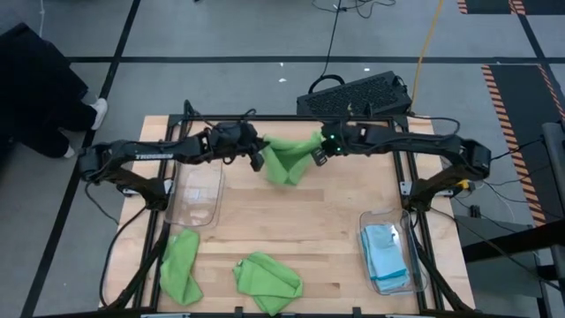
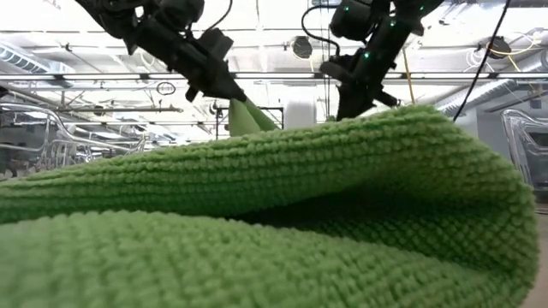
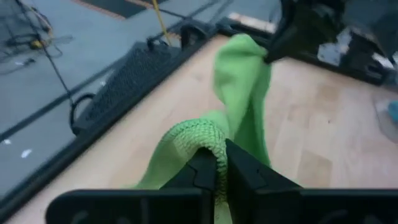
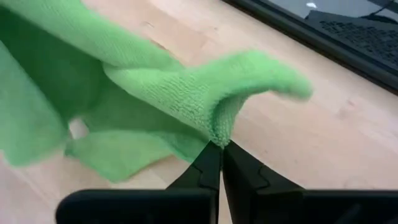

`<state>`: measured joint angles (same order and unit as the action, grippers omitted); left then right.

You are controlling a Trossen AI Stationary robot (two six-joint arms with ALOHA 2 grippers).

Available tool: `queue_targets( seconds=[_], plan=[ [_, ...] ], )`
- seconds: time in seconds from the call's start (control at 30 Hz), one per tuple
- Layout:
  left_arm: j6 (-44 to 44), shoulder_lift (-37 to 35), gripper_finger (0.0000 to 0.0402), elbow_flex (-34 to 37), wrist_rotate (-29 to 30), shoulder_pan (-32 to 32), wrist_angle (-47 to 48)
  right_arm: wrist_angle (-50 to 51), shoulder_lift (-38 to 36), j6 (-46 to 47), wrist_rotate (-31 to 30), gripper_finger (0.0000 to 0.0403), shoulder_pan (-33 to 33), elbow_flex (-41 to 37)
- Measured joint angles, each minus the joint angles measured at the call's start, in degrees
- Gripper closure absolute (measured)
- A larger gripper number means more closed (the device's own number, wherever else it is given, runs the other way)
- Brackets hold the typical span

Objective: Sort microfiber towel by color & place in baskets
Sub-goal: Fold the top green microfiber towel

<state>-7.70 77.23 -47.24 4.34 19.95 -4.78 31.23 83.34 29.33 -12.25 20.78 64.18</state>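
Above the wooden table (image 1: 291,221), left pincer (image 1: 259,160) and right pincer (image 1: 315,155) each pinch the stretched green towel (image 1: 287,159).

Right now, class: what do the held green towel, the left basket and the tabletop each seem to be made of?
Green towel: soft looped microfibre, matte; nubby pile, limp drape. Left basket: clear, glossy plastic; wood shows through. Tabletop: pale wood, likely butcher-block; visible plank seams.
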Motion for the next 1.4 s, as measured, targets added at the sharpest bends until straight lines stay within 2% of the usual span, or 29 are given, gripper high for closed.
queue_targets(
  seconds=[0.17,0.3,0.47,0.57,0.67,0.77,0.87,1.07,1.17,1.27,1.4],
  plan=[
    [0.09,-2.33,0.0388,-0.01,0.22,0.23,0.57,0.73,-3.90,0.02,0.51,0.0399,0.20,-0.19],
    [-2.46,-5.90,0.0395,0.00,-1.87,-0.08,0.87,0.25,-8.69,3.00,6.77,0.0399,0.07,-0.17],
    [-7.87,-14.00,0.0379,-0.07,-3.85,-1.40,0.12,-1.36,-16.09,7.93,13.94,0.0399,-1.34,-0.15],
    [-7.75,-17.98,0.0386,-0.13,-2.37,-1.70,0.52,-2.81,-19.07,8.02,13.92,0.0399,-2.60,-0.14],
    [-6.72,-18.69,0.0396,-0.22,1.57,-1.16,4.43,-1.77,-19.64,5.08,11.87,0.0399,-2.35,-0.08],
    [-7.10,-15.65,0.0387,-0.11,4.79,0.22,11.01,-0.96,-18.65,4.45,9.21,0.0399,-0.71,-2.63],
    [-8.95,-9.80,0.0372,0.01,4.67,1.21,15.16,-1.60,-16.98,5.55,9.19,0.0399,1.33,-7.80],
    [-9.64,3.86,0.0365,-0.09,4.47,1.31,11.48,-9.88,-12.26,12.22,9.11,0.0399,4.88,-21.60],
    [-10.63,8.53,0.0364,-0.08,2.30,1.35,11.61,-9.62,-10.12,16.51,8.83,0.0395,6.42,-25.74],
    [-9.80,10.62,0.0354,-0.04,1.68,1.35,14.29,-8.71,-8.81,16.56,9.58,0.0372,7.45,-27.56],
    [-5.72,9.46,0.0309,-0.07,3.45,1.87,16.94,-9.10,-8.82,14.33,11.34,0.0312,8.06,-27.56]
  ],
)
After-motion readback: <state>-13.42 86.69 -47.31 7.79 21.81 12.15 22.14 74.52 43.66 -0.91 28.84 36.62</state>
